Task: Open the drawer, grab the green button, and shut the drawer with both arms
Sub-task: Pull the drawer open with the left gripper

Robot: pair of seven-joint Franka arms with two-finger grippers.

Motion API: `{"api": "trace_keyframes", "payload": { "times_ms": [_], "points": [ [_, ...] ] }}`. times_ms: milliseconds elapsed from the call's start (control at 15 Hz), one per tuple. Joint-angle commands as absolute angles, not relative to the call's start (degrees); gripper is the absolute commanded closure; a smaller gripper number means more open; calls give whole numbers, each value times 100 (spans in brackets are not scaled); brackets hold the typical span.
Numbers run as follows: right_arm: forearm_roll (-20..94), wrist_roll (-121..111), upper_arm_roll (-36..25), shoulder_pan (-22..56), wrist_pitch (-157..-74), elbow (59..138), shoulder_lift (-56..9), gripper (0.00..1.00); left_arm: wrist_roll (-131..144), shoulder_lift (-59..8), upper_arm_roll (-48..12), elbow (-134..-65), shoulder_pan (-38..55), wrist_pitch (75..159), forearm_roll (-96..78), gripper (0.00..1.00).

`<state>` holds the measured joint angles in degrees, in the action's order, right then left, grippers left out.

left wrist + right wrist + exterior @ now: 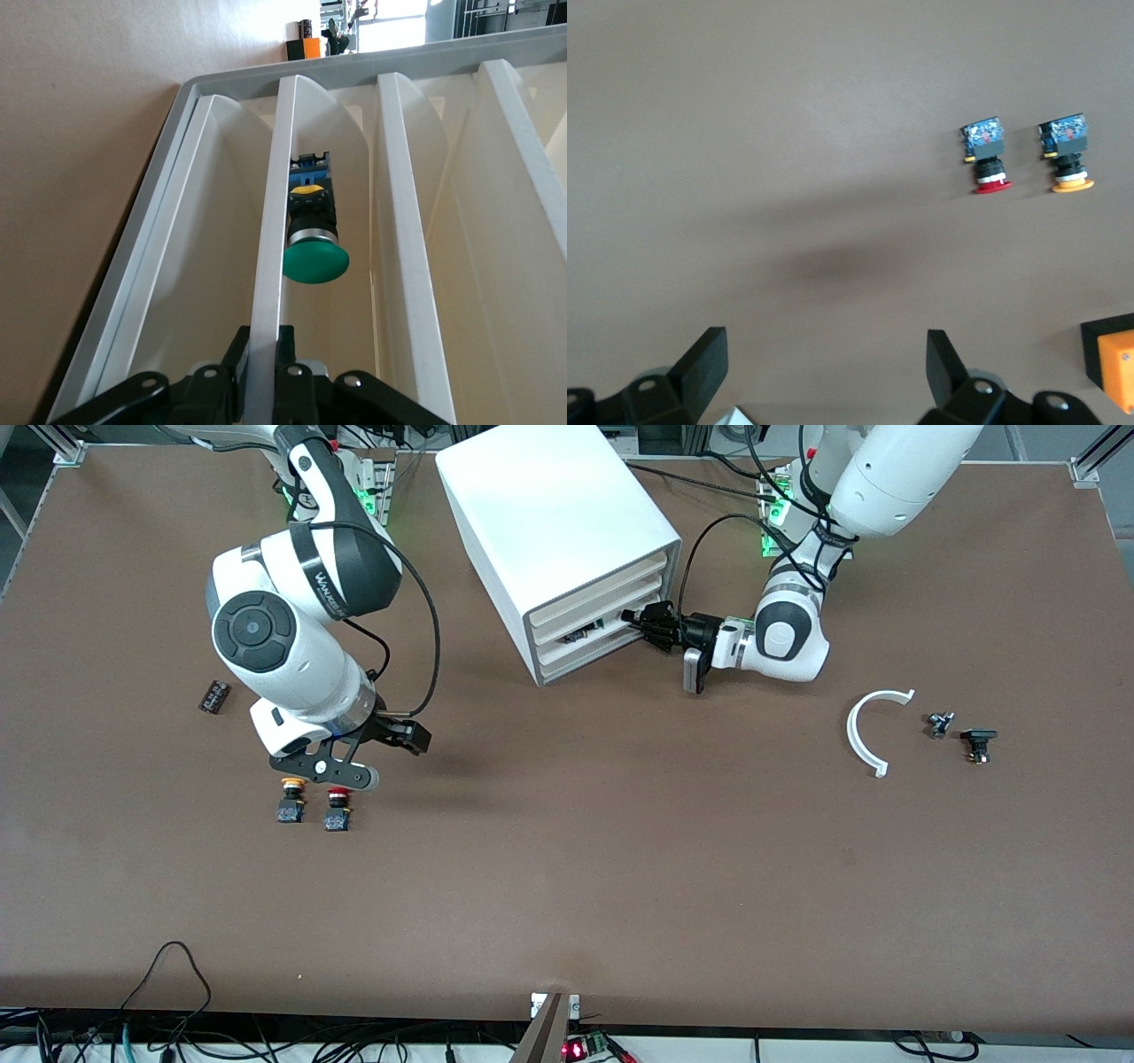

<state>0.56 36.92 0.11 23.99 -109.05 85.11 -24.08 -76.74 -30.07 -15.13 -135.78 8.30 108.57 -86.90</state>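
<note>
Matte brown table. Left gripper pinches the smooth white drawer slat; green-capped button inside. Right gripper spread wide, holding nothing, above 2 buttons.

- Left hand — closed on the front slat of a drawer of the white cabinet.
- Right hand — fingers apart, over the desk above the yellow-capped button and red-capped button.
</note>
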Motion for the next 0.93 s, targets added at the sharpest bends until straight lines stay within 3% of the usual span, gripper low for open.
{"api": "trace_keyframes", "payload": {
  "times_ms": [0,400,867],
  "points": [
    [123,4173,9,2548,-11048,8280,-2531,1,-7814,-3023,-1521,-13588,879,10934,-8877,100],
    [132,4903,17,2733,-10986,7823,-2777,1,-7682,-3198,-1135,-13088,817,10942,-8719,100],
    [246,6966,9,3347,-10960,6769,-3514,1,-6497,-3559,-607,-11770,704,10899,-7218,100]
  ]
}}
